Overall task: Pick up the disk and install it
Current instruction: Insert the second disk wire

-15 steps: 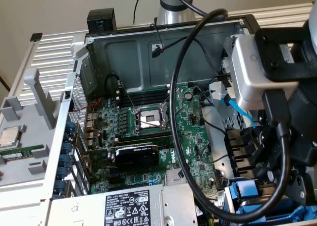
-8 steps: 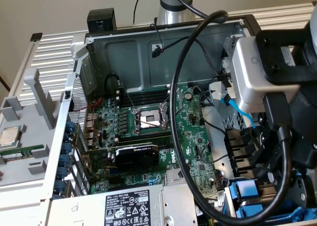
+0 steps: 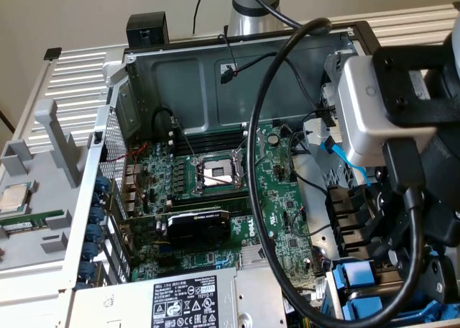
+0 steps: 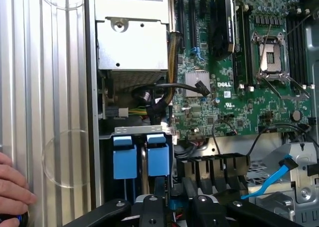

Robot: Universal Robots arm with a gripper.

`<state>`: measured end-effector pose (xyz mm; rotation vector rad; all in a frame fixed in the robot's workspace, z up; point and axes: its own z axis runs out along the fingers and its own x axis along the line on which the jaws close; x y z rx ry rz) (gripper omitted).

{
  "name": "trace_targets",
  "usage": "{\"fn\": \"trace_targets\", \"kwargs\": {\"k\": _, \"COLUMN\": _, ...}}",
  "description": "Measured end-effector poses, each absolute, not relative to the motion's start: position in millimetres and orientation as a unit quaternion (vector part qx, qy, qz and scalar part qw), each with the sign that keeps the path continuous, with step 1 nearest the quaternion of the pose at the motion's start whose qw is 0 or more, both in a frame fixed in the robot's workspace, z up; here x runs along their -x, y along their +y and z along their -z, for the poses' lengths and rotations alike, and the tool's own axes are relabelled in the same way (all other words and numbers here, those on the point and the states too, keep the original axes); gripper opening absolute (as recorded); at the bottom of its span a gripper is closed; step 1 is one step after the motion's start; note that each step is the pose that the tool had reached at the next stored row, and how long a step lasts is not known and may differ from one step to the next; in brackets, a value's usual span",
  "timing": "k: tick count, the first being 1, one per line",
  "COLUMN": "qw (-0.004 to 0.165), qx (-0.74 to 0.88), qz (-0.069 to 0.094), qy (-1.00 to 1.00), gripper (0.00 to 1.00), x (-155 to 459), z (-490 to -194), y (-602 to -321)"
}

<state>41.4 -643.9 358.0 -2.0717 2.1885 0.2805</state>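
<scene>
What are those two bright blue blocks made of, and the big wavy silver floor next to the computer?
The two bright blue square blocks look like smooth plastic: one even colour, soft sheen, rounded moulded edges. The ribbed silver table surface looks like brushed metal, probably aluminium: long straight grooves with pale streaky reflections. I can't be certain of either from looks alone.

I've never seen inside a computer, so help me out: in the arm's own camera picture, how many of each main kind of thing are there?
Blue plastic drive handles: 2
Light blue cable: 1
Empty processor socket: 1
Grey power-supply box: 1
Black graphics card: 1
Person's hand: 1
Total: 7
</scene>
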Motion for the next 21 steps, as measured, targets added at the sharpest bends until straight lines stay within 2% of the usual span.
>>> {"fn": "trace_targets", "kwargs": {"k": 7, "qw": 0.058, "qx": 0.683, "qz": -0.093, "qy": 0.722, "gripper": 0.27, "x": -41.4, "z": -358.0, "y": -644.6}}
{"fn": "trace_targets", "kwargs": {"k": 10, "qw": 0.058, "qx": 0.683, "qz": -0.094, "qy": 0.722, "gripper": 0.16, "x": -41.5, "z": -358.0, "y": -644.9}}
{"fn": "trace_targets", "kwargs": {"k": 21, "qw": 0.058, "qx": 0.683, "qz": -0.094, "qy": 0.722, "gripper": 0.16, "x": -41.7, "z": -358.5, "y": -644.7}}
